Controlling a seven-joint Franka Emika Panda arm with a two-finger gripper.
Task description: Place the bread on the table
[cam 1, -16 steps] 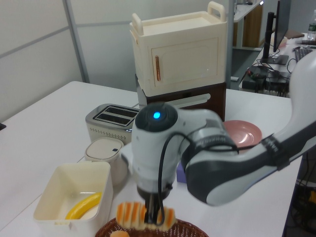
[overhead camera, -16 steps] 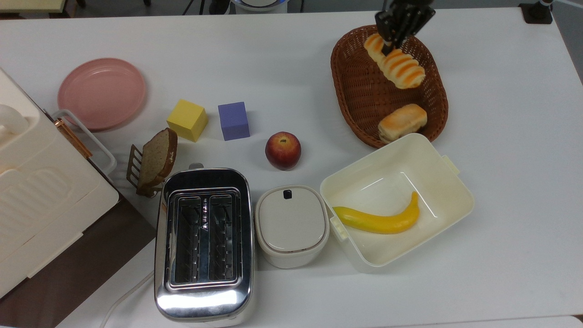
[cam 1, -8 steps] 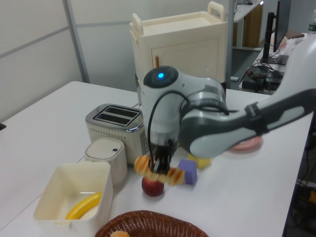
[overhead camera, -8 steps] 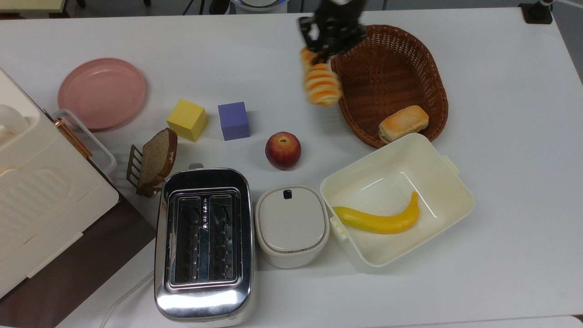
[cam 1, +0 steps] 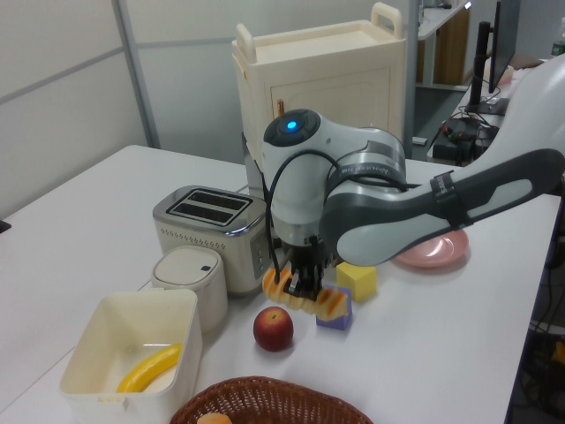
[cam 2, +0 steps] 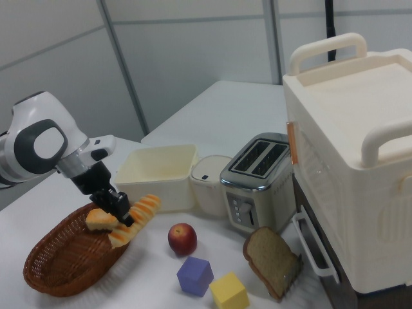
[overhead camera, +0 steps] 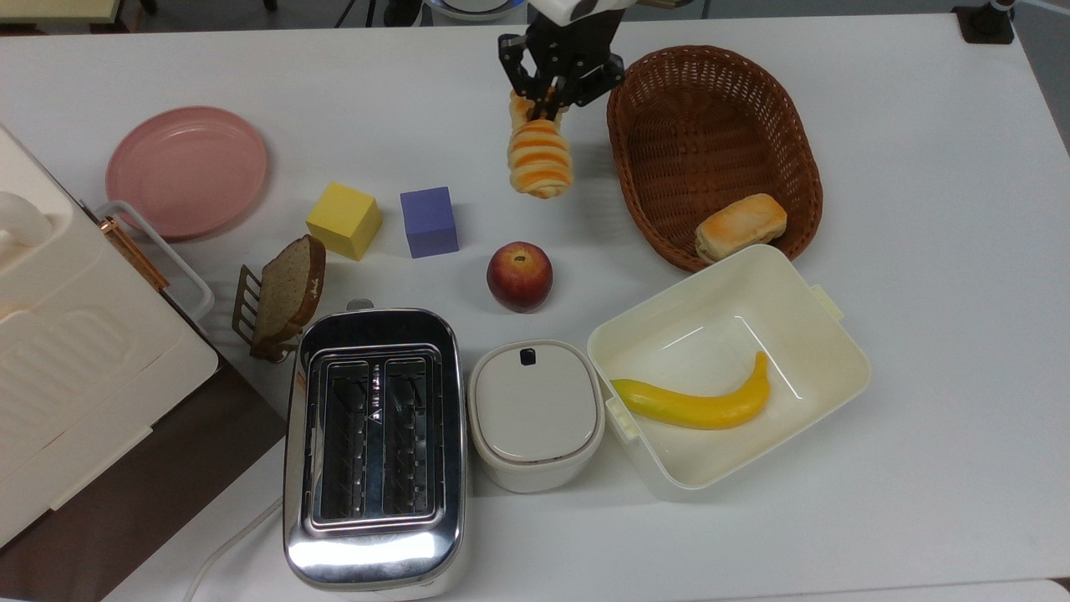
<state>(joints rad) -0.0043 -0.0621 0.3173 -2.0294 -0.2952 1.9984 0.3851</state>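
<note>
While the striped bread roll is pinched near its middle by the gripper above the table, a light, squashy body is judged, better held mid-length.

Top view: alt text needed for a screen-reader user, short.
A robot gripper holds a striped orange-and-cream bread above the white table, just off the left of a wicker basket that holds a golden bun. An apple lies nearer the camera.
</note>
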